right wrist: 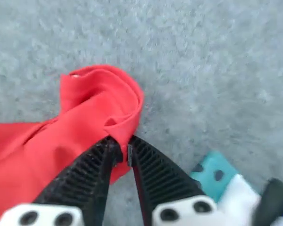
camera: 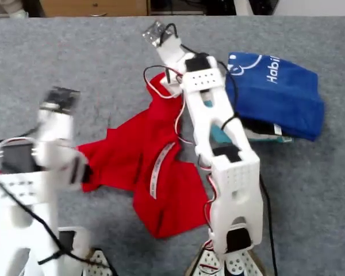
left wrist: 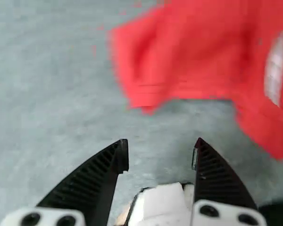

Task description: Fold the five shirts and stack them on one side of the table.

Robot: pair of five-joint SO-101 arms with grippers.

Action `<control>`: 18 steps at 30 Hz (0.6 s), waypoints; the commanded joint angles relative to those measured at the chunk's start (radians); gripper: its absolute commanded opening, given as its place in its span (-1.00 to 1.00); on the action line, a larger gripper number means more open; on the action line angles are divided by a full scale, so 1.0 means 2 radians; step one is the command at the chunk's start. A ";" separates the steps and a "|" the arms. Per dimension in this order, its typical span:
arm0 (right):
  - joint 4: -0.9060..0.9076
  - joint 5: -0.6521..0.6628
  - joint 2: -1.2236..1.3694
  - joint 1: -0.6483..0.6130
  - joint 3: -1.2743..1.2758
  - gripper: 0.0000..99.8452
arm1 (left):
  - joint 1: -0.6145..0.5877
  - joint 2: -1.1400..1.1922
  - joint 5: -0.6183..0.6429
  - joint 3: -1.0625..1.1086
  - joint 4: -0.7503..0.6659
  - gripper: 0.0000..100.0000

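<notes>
The right gripper (right wrist: 123, 145) has its jaws closed on a rolled edge of the red shirt (right wrist: 99, 108). The left gripper (left wrist: 160, 153) is open and holds nothing, over the table (left wrist: 47, 94) near the shirt's other edge. The red shirt lies crumpled mid-table. The blue shirt (camera: 276, 92) lies folded on a pile (camera: 263, 133) beside the right arm.
</notes>
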 commanded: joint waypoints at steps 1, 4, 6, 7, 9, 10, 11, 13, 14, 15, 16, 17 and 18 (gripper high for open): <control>-0.038 -0.017 0.004 0.023 0.012 -1.00 | 0.080 0.027 0.029 0.040 -0.041 -0.54; -0.028 -0.021 -0.004 0.043 0.008 -1.00 | 0.104 0.077 0.049 0.088 -0.101 -0.55; -0.037 -0.038 -0.003 0.047 0.013 -1.00 | 0.113 0.102 0.066 0.104 -0.139 -0.55; -0.044 -0.041 -0.002 0.046 0.014 -1.00 | 0.117 0.113 0.075 0.105 -0.153 -0.55; -0.051 -0.038 0.004 0.043 0.016 -1.00 | 0.126 0.128 0.093 0.104 -0.178 -0.54; -0.053 -0.036 0.007 0.040 0.014 -1.00 | 0.130 0.135 0.104 0.104 -0.193 -0.54; -0.055 -0.036 0.009 0.036 0.011 -1.00 | 0.135 0.142 0.117 0.104 -0.206 -0.55; -0.060 -0.036 0.012 0.035 0.007 -1.00 | 0.141 0.155 0.132 0.108 -0.231 -0.55; -0.060 -0.036 0.013 0.035 0.005 -1.00 | 0.143 0.164 0.138 0.109 -0.241 -0.55; -0.060 -0.036 0.013 0.035 0.004 -1.00 | 0.143 0.175 0.144 0.110 -0.250 -0.55; -0.060 -0.036 0.013 0.035 0.004 -1.00 | 0.143 0.187 0.150 0.110 -0.256 -0.55; -0.060 -0.036 0.013 0.035 0.004 -1.00 | 0.142 0.201 0.153 0.109 -0.263 -0.55; -0.060 -0.036 0.013 0.035 0.004 -1.00 | 0.141 0.213 0.153 0.108 -0.269 -0.55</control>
